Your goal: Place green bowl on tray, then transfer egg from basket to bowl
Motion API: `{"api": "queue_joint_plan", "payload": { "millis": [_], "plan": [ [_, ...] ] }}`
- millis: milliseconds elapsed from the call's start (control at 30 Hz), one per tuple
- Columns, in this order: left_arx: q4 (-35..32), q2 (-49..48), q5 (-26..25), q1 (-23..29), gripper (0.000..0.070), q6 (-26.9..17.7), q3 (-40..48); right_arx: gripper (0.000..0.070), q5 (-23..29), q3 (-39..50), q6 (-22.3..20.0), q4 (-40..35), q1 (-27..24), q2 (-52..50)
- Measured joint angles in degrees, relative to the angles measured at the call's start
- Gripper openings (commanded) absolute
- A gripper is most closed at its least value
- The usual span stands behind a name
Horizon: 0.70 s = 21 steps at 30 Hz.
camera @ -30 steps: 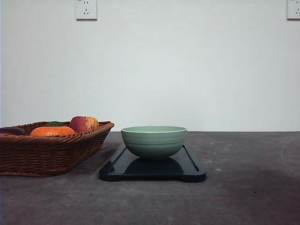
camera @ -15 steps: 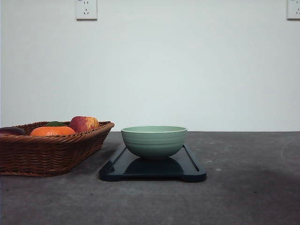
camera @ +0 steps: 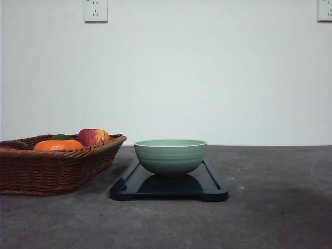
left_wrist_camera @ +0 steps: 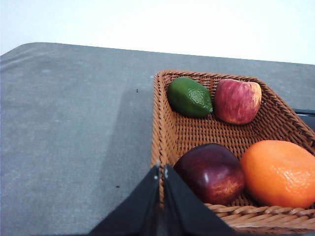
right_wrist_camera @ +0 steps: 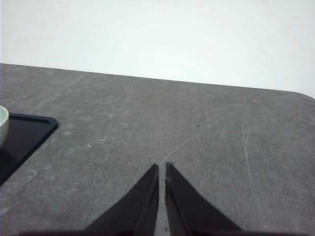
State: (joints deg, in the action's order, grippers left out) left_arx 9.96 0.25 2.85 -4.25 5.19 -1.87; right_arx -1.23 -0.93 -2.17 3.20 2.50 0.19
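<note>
The green bowl (camera: 170,155) stands upright on the dark tray (camera: 210,187) at the table's middle. To its left sits the brown wicker basket (camera: 52,168). The egg is hidden from every view. In the left wrist view my left gripper (left_wrist_camera: 162,169) is shut with nothing in it, just outside the basket's (left_wrist_camera: 197,130) braided rim, beside a dark red apple. My right gripper (right_wrist_camera: 162,167) is shut and holds nothing, above bare table to the right of the tray (right_wrist_camera: 24,135); a sliver of the bowl's rim (right_wrist_camera: 2,123) shows there.
The basket holds an orange (left_wrist_camera: 279,173), a dark red apple (left_wrist_camera: 210,172), a red-yellow apple (left_wrist_camera: 237,100) and a green fruit (left_wrist_camera: 189,97). Grey tabletop (camera: 280,176) stretches right of the tray. A white wall with outlets (camera: 95,10) stands behind.
</note>
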Motion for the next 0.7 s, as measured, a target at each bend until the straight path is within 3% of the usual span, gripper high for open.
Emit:
{"api": "queue_joint_plan", "payload": {
  "millis": [700],
  "plan": [
    [0.0, 0.0, 0.0, 0.0, 0.0000, 0.0, 0.0, 0.0016, 0.0, 0.0, 0.0, 0.0, 0.0, 0.0]
  ]
}}
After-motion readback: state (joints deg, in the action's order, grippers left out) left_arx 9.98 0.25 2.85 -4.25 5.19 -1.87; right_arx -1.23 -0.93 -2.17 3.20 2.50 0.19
